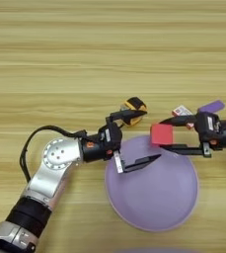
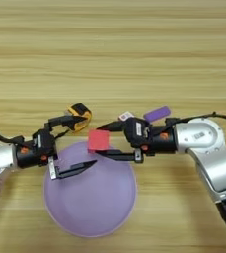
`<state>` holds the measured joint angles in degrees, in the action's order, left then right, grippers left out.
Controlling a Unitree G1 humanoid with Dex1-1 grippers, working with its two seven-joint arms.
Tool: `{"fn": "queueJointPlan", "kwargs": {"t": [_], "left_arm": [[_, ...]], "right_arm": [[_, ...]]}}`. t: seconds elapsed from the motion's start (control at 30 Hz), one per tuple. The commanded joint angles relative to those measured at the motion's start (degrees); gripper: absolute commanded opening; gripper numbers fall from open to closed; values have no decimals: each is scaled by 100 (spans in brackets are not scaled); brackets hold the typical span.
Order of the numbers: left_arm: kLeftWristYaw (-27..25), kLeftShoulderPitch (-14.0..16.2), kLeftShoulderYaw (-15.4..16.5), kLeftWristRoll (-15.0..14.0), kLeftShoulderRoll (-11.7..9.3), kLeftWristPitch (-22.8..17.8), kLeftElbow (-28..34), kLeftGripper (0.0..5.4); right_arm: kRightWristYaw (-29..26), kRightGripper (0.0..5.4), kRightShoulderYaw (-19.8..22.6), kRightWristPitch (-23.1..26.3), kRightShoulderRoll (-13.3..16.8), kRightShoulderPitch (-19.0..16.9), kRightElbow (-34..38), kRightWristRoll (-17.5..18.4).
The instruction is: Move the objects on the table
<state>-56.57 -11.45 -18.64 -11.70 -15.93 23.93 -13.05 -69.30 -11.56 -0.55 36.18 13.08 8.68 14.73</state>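
My right gripper (image 1: 162, 134) reaches in from the right and is shut on a red cube (image 1: 162, 133), held above the far rim of the lilac plate (image 1: 154, 210). My left gripper (image 1: 150, 136) comes from the lower left and is open wide. Its upper finger hovers above the yellow-and-black tape measure (image 1: 134, 105) and its lower finger hangs over the plate. Behind the right gripper, a small red-and-white box (image 1: 182, 110) and a flat purple block (image 1: 211, 106) lie on the table (image 1: 85, 49).
Nothing lies inside the lilac plate, which sits at the near middle. A second lilac rim (image 1: 154, 250) peeks in at the bottom edge. The left arm's black cable (image 1: 28, 146) loops beside its silver forearm.
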Motion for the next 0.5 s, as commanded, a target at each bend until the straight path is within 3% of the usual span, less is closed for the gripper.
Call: {"fn": "queueJointPlan", "kwargs": {"t": [0.03, 0.27, 0.5], "left_arm": [[-41, -2, -40, 71, -3, 11, -32, 540], [-64, -2, -56, 76, -1, 24, -56, 540], [-92, -2, -58, 65, 3, 30, -65, 467]], "right_arm": [[-26, 231, -83, -28, 41, 59, 27, -43], [-13, 231, -117, -39, 43, 90, 25, -29], [-6, 231, -96, -62, 60, 99, 27, -14]]}}
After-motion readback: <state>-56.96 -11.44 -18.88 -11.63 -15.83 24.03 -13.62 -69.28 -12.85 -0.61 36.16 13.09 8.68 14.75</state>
